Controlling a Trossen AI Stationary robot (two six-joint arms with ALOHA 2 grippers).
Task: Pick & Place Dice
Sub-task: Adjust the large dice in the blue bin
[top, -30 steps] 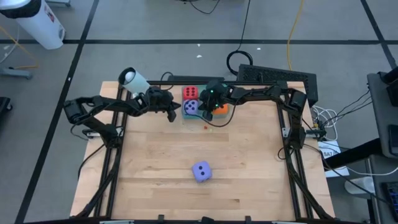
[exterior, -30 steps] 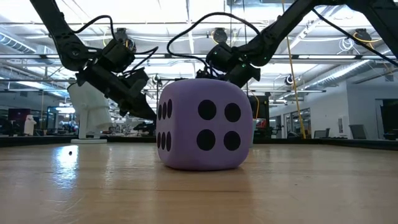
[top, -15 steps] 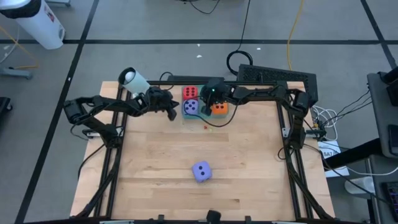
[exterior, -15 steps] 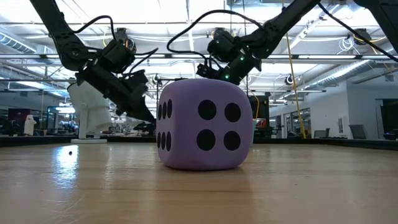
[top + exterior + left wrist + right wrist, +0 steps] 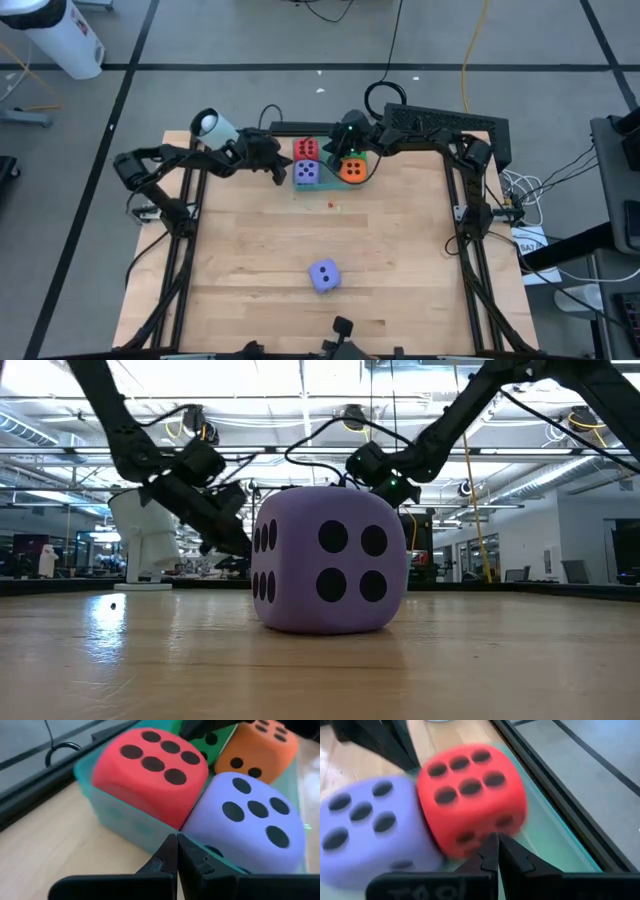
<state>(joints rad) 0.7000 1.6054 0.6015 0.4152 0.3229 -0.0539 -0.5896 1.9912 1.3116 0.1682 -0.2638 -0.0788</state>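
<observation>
A teal tray (image 5: 300, 186) sits near the table's far edge. It holds the red die (image 5: 306, 149), a purple-blue die (image 5: 307, 173) and the orange die (image 5: 351, 171). The green die (image 5: 215, 739) lies behind them, mostly hidden. The second purple-blue die (image 5: 323, 275) rests alone on the wood near the table's middle, and fills the low view (image 5: 325, 560). My left gripper (image 5: 283, 173) is shut, with its tips just left of the tray wall (image 5: 120, 815). My right gripper (image 5: 335, 150) is shut and hovers over the tray's far side, facing the red die (image 5: 470, 795).
A white cylinder (image 5: 214, 128) stands at the far left corner of the table. A black bar (image 5: 440, 122) and cables run along the far edge. Dark frame rails line both sides. Bare wood stretches around the lone die toward the near edge.
My right gripper has drawn back from over the orange die, up and toward the far edge. The orange die now lies uncovered in the tray. My left arm has shifted slightly toward the far edge while its gripper stays beside the tray.
</observation>
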